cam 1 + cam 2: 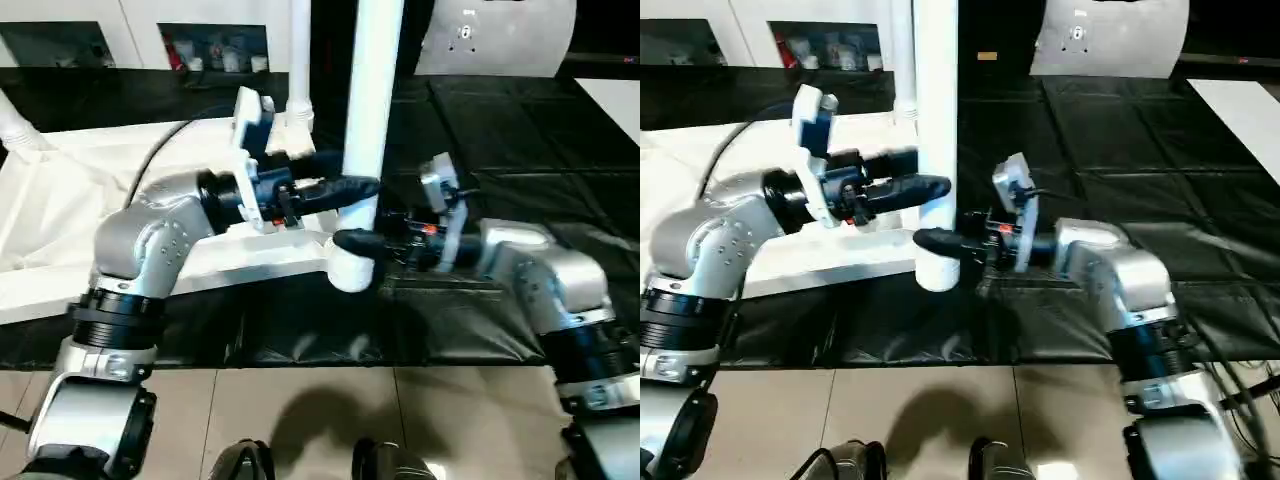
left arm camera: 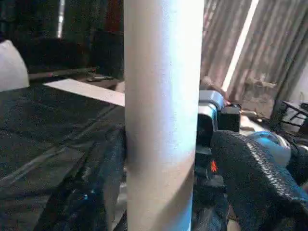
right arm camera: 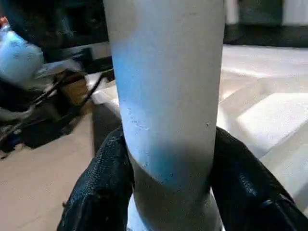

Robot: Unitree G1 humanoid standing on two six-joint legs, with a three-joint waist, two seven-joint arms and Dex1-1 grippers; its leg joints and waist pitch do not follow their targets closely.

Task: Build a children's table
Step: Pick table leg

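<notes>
leg (image 1: 371, 110) upright, clamped between both claws: left claw (image 1: 350, 190), right claw (image 1: 352, 242)

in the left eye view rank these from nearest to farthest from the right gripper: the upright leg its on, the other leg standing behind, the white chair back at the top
1. The upright leg: held in the right gripper near its base.
2. The other leg: standing behind, toward the robot's left.
3. The white chair back: far across the black workbench, at the top edge.

Smooth white plastic leg (image 1: 370, 120), semi-matt
</notes>
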